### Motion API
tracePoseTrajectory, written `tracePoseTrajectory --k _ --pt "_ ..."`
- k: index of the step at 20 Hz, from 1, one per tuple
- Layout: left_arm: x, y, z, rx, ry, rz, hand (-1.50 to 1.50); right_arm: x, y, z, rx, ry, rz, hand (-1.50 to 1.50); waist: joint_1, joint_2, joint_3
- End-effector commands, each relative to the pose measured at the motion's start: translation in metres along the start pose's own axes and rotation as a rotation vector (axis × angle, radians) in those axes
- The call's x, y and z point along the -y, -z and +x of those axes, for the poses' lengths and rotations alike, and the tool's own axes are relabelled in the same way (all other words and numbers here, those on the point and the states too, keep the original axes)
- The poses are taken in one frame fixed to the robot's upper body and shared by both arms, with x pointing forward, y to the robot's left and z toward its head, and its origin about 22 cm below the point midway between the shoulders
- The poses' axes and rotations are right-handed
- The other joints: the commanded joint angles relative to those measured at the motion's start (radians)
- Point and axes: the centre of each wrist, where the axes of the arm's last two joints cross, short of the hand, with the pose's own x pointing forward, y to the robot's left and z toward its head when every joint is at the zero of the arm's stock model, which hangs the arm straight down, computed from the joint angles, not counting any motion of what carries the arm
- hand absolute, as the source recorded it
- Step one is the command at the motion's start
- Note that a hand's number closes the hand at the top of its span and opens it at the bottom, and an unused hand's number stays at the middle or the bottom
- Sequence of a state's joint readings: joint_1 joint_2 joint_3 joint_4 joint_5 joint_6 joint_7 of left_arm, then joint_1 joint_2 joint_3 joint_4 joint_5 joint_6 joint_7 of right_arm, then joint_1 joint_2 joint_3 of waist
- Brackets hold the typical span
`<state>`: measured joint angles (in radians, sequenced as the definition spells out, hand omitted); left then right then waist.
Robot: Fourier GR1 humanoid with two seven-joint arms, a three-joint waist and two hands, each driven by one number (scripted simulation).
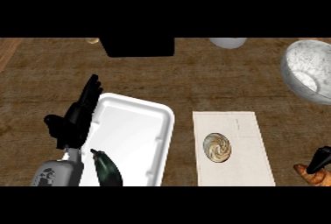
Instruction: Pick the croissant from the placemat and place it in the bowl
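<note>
One brown wooden worktop (194,83) is seen from steeply above, and the whole view is filled by it. Left of centre, a white rectangular tray (139,127) with rounded corners is laid on it. Just to the tray's right, apart from it, a pale beige placemat (242,168) is spread flat. At the upper right edge, a white marbled bowl (310,70) is shown, partly cut off by the view's edge and well apart from the placemat. A black box (139,46) is set at the top edge, above the tray.

The left robot hand (74,120) is held open beside the tray's left rim, its black fingers straight and pointed up the view, with nothing held. A dark green long vegetable (107,168) is laid in the tray's lower part. A round, tan, swirled item (216,147) is placed on the placemat's left half.

The croissant (313,176), orange-brown, is found at the lower right edge, off the placemat and right of it. The right robot hand (318,159) is seen only in part, directly over the croissant and touching it; whether it is gripped cannot be told. A small white object (227,42) is cut off at the top edge.
</note>
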<state>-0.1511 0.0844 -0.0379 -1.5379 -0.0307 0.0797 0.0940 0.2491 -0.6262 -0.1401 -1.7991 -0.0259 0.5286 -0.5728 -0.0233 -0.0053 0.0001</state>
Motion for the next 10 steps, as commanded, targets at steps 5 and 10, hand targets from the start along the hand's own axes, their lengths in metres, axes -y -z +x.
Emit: tracePoseTrajectory --k 5,10 --pt "0.003 -0.011 -0.009 -0.001 -0.003 -0.005 0.00 0.074 -0.013 0.081 0.133 -0.160 -0.109 1.50 0.012 0.002 -0.001" --pt "0.003 -0.002 -0.008 0.007 -0.016 -0.007 0.00 0.123 -0.029 0.120 0.074 -0.221 -0.180 1.50 0.012 0.004 -0.001"
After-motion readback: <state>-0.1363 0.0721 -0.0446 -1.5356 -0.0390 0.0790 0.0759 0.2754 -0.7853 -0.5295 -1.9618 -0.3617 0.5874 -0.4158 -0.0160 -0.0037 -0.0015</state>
